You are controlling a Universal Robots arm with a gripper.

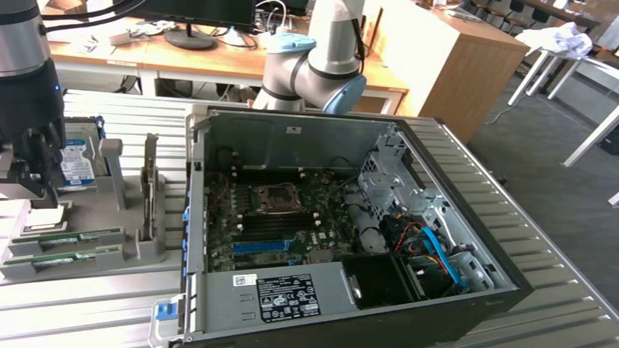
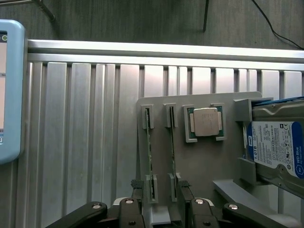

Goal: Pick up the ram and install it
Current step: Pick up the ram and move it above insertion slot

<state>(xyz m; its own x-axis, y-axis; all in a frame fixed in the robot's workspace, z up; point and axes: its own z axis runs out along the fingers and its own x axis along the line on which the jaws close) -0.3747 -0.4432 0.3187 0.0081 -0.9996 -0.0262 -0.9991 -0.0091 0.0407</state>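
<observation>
Hovering over the gray holder (image 2: 204, 166), the pincer (image 2: 160, 190) stands wide and empty. The ram (image 2: 172, 142) looks light, thin, stiff and fragile, so it is probably best pinched mid-length across its flat faces.

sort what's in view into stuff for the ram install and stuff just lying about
For the job: two thin green ram sticks in the grey holder; black gripper above them; open black computer case with its green motherboard.
Lying about: square silver processor chip; blue-labelled hard drive; dark upright expansion card.
</observation>
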